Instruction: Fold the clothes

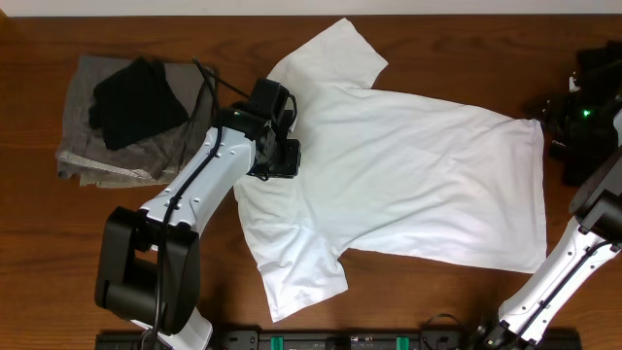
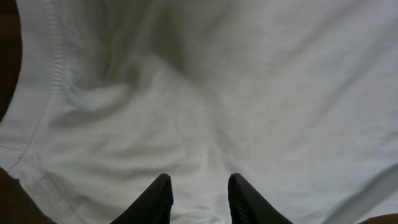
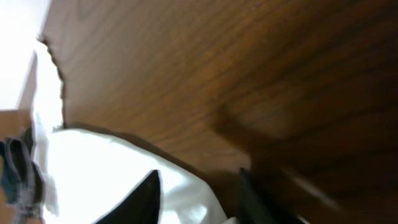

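Grey folded cloth [image 1: 83, 112], black garment [image 1: 136, 102] atop, lies near the T-shirt [image 1: 408, 175].

T-shirt [image 1: 418, 185] neckline hidden under left arm [image 1: 209, 173]; right fingers [image 3: 144, 202] blurred, cut off below.

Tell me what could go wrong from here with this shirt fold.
1. The right gripper is still open and may catch only an edge of the T-shirt, so the cloth may slip out when lifted.
2. Cloth is bunched under the left gripper near the neckline. It might catch a single layer and pull the fold crooked.
3. The pile of dark clothes lies close beside the left arm, and a swing could knock it.
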`<state>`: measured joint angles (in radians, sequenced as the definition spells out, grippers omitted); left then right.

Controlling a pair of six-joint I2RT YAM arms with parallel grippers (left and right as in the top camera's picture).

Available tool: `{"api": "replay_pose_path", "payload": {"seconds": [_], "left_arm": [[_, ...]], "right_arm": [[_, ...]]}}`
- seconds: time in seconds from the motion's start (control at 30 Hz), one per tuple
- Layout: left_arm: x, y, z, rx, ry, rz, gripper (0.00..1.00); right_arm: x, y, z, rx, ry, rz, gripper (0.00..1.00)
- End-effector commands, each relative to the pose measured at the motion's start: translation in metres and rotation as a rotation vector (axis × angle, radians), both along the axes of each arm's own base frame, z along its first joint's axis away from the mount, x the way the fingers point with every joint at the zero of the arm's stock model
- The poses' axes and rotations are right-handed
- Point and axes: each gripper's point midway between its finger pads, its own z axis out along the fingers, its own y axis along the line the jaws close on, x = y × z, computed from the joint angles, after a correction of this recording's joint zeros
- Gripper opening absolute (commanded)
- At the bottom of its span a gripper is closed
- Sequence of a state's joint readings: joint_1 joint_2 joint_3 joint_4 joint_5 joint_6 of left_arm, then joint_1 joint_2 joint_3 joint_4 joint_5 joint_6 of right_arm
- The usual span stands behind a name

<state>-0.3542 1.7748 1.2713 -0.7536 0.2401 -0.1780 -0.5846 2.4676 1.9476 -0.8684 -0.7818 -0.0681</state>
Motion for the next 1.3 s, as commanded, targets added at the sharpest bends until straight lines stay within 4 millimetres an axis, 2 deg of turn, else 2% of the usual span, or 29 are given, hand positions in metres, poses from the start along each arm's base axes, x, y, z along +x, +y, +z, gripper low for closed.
{"api": "replay_pose_path", "payload": {"seconds": [0.0, 0.1, 0.27, 0.33, 0.37, 0.5, 0.6, 0.73, 0.8, 0.93, 1.07, 1.27], "left_arm": [[0.001, 0.001, -0.002, 0.014, 0.002, -0.011, 0.32], [0.001, 0.002, -0.002, 0.017, 0.001, -0.01, 0.33], [0.001, 0.002, -0.002, 0.02, -0.001, -0.009, 0.33], [0.001, 0.002, -0.002, 0.02, -0.001, -0.009, 0.33], [0.001, 0.002, -0.002, 0.02, 0.0, -0.009, 0.33], [0.001, 0.002, -0.002, 0.02, -0.001, -0.009, 0.32], [0.001, 0.002, -0.002, 0.02, -0.001, -0.009, 0.32], [0.001, 0.002, -0.002, 0.02, -0.001, -0.009, 0.32], [0.002, 0.002, -0.002, 0.019, -0.003, -0.009, 0.33], [0.004, 0.001, -0.002, 0.016, -0.012, -0.009, 0.33], [0.009, -0.001, 0.0, 0.008, -0.033, -0.009, 0.33], [0.011, -0.001, 0.0, 0.004, -0.043, -0.009, 0.33]], "right_arm": [[-0.002, -0.005, -0.016, -0.07, 0.041, 0.012, 0.46], [-0.008, -0.006, -0.022, -0.106, 0.071, 0.027, 0.41], [-0.002, -0.002, -0.02, -0.11, 0.049, 0.04, 0.17], [0.001, -0.001, -0.018, -0.105, 0.034, 0.043, 0.04], [0.003, 0.003, -0.013, -0.077, 0.013, 0.049, 0.01], [0.006, 0.018, 0.011, 0.01, -0.078, 0.099, 0.01], [0.0, 0.027, 0.027, 0.023, -0.098, 0.145, 0.01], [-0.02, 0.051, 0.045, 0.003, -0.104, 0.28, 0.01], [-0.035, 0.07, 0.054, 0.0, -0.089, 0.372, 0.01], [-0.065, 0.106, 0.059, 0.004, 0.007, 0.531, 0.01], [-0.104, 0.14, 0.048, -0.031, 0.211, 0.709, 0.01], [-0.14, 0.152, 0.013, -0.254, 0.561, 0.787, 0.01]]}}
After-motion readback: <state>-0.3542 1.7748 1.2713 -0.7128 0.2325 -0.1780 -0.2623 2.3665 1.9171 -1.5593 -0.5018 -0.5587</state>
